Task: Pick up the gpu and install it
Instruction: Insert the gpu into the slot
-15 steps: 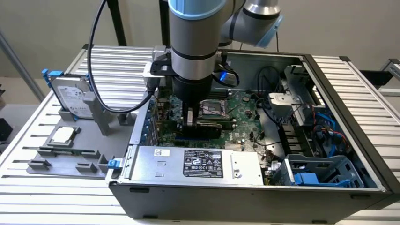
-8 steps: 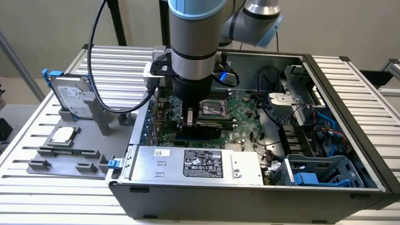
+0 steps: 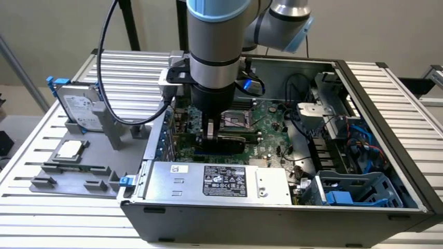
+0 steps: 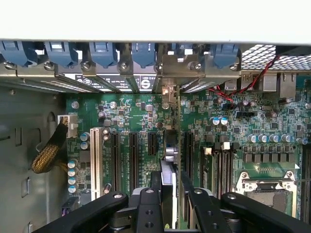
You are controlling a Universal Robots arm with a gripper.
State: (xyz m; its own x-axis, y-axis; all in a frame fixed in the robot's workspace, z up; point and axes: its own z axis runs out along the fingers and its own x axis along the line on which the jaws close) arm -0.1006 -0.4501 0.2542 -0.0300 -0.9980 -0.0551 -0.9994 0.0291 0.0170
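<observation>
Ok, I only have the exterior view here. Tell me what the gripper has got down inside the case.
Observer: The gripper is shut on the gpu, which is held edge-on between its fingers.
Operator: Give me where the card stands among the slots.
Observer: It stands upright over the motherboard, several black slots away from the white slot.
Operator: Report the bracket end.
Observer: A silver bracket in line with the card sits in the rear row of blue clips. I cannot tell whether the card is fully seated.
</observation>
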